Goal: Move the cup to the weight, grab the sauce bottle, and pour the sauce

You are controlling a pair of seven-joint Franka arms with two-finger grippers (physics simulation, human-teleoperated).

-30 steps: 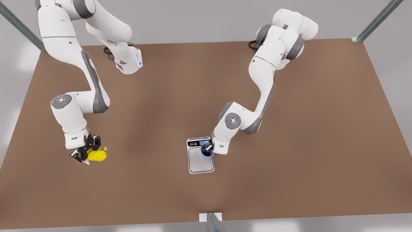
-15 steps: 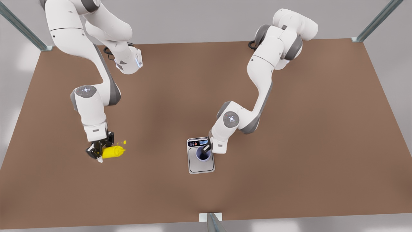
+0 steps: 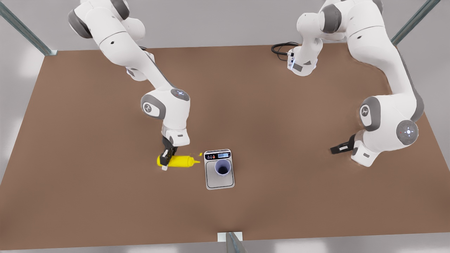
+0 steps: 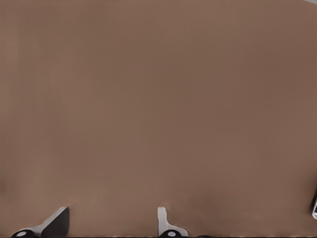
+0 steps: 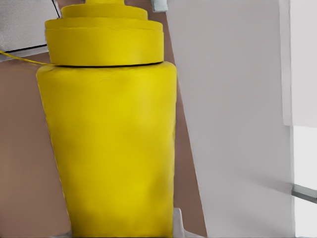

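Brown table (image 3: 88, 196) under it all. On the weight (image 3: 219, 178), upright, the cup (image 3: 223, 168). Just beside the weight, on the front view's left, sauce bottle (image 3: 179, 161) tipped flat, nozzle toward it, clamped at its base in the right gripper (image 3: 164, 162), carried in from farther off. Left gripper (image 3: 336, 149) spread wide, empty, withdrawn well away from the weight.

We saw a brown table (image 3: 316, 196). The weight (image 3: 219, 169) lay flat on it, near its middle.
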